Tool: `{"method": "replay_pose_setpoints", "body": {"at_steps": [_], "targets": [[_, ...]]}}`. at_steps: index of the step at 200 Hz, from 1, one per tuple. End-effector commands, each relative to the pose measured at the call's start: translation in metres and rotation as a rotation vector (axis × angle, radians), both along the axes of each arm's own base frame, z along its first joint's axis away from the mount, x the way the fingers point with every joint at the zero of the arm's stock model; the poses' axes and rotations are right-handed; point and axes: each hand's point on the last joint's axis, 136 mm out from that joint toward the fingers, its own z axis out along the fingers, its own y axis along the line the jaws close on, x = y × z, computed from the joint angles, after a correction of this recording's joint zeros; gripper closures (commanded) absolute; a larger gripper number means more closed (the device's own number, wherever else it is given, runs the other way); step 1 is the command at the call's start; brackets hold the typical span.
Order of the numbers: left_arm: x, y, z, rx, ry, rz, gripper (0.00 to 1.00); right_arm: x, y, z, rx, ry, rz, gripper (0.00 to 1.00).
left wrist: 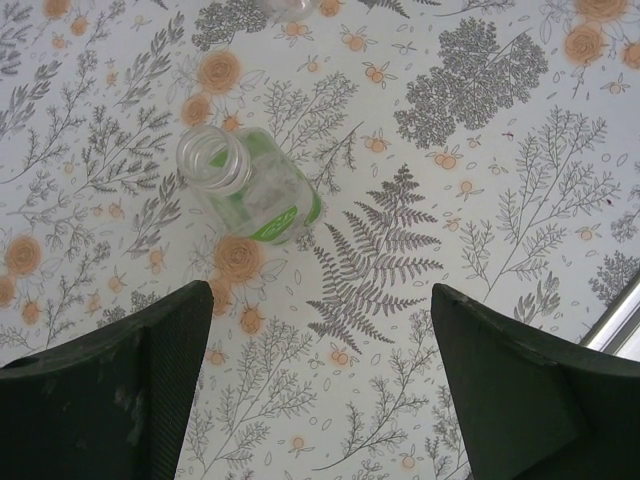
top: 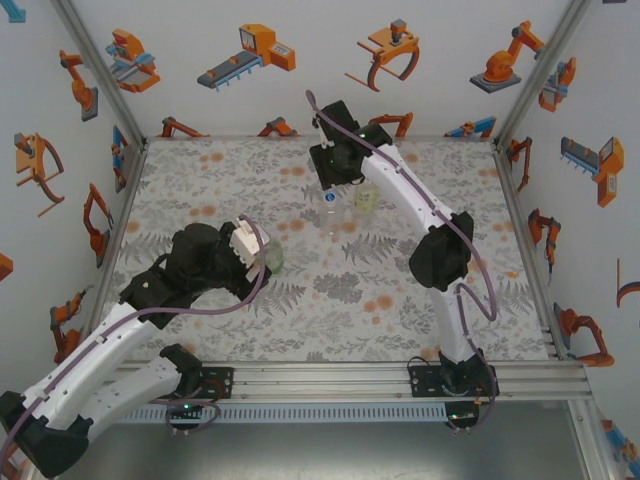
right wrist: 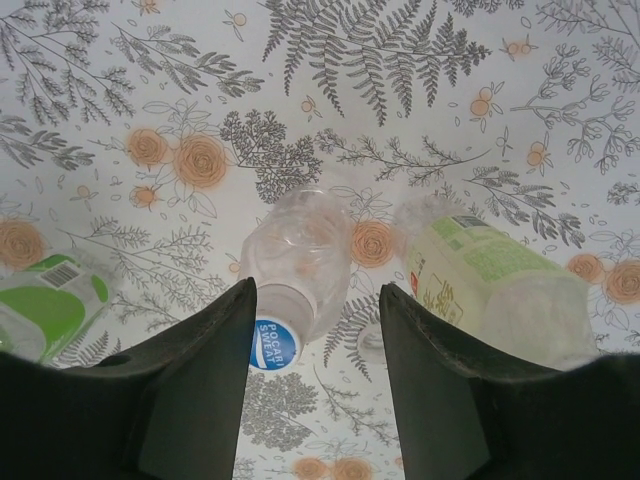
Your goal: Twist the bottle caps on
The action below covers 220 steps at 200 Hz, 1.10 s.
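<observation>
Left tool [left wrist: 320,300]: jaws wide apart, gripping nothing; the green bottle [left wrist: 255,190] sits uncapped just beyond them, label too small for me to read. Right tool [right wrist: 318,300]: jaws apart, straddling the colourless bottle [right wrist: 300,250], whose cap [right wrist: 275,343] reads "POCARI SWEAT". The pale yellow bottle [right wrist: 480,275] is just beside it, print illegible.

The left gripper [left wrist: 318,300] points slantwise to the right, jaws wide apart; the right gripper [right wrist: 318,305], arm outstretched, has jaws partly parted.

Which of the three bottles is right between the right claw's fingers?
The colourless bottle: its blue-printed cap sits between the right gripper's fingers. The pale yellow bottle is just outside them, the green-tinted bottle farther off.
</observation>
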Motion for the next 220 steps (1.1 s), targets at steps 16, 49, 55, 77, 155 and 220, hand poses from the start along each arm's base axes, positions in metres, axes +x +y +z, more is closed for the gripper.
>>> {"method": "replay_pose_setpoints", "body": {"at_steps": [16,49,55,77,155,220], "targets": [[0.006,0.006,0.008,-0.040,-0.025,0.039,0.18,-0.015,-0.009,0.055,0.044,-0.084,0.010,0.49],[0.013,0.018,0.015,-0.066,-0.050,0.108,0.18,-0.045,0.004,0.076,0.115,-0.111,0.084,0.49],[0.015,0.020,0.016,-0.070,-0.053,0.122,0.17,-0.052,0.007,0.079,0.129,-0.120,0.102,0.49],[0.021,0.031,0.021,-0.095,-0.072,0.179,0.16,-0.079,0.019,0.084,0.209,-0.139,0.169,0.45],[0.036,0.066,0.036,-0.180,-0.134,0.342,0.10,-0.165,0.073,0.047,0.506,-0.226,0.382,0.24],[0.035,0.066,0.035,-0.180,-0.138,0.336,0.09,-0.186,0.120,0.011,0.636,-0.337,0.516,0.18]]}}
